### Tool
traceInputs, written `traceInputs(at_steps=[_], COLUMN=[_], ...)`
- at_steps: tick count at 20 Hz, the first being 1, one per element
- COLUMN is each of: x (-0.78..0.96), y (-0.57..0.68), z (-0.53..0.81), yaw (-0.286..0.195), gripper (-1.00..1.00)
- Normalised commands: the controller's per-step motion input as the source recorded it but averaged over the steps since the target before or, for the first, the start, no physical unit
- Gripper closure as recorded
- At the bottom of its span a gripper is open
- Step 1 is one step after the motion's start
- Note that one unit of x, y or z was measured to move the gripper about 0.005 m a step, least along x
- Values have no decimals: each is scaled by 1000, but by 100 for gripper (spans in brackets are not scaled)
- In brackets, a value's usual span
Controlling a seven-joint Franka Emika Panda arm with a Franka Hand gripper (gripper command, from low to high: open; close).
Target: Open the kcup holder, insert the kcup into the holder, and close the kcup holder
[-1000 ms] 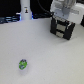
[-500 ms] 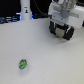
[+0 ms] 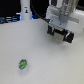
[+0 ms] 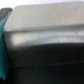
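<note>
I see the kcup (image 3: 22, 64) sitting alone on the white worktop (image 3: 45, 55), well apart from the kcup holder (image 3: 62, 35) at the exterior view's right. The gripper (image 3: 61, 21) sits over the holder and hides much of it; I cannot tell how its jaws stand. My wrist view is a pale panel above a shiny band, dark only in the lower half.

From my station I see a pale, almost white table (image 3: 20, 42) filling most of the exterior view under bright, even light. Behind its far edge the background (image 3: 7, 10) is dark and blurred, with bluish patches.
</note>
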Motion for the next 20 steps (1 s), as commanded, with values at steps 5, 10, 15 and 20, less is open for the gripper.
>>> traceInputs(at_steps=[5, 10, 15, 20], x=[817, 768, 295, 280], y=[-474, -465, -211, -278], z=[21, 37, 155, 258], yaw=[-29, -32, -53, -81], gripper=[100, 100, -100, -100])
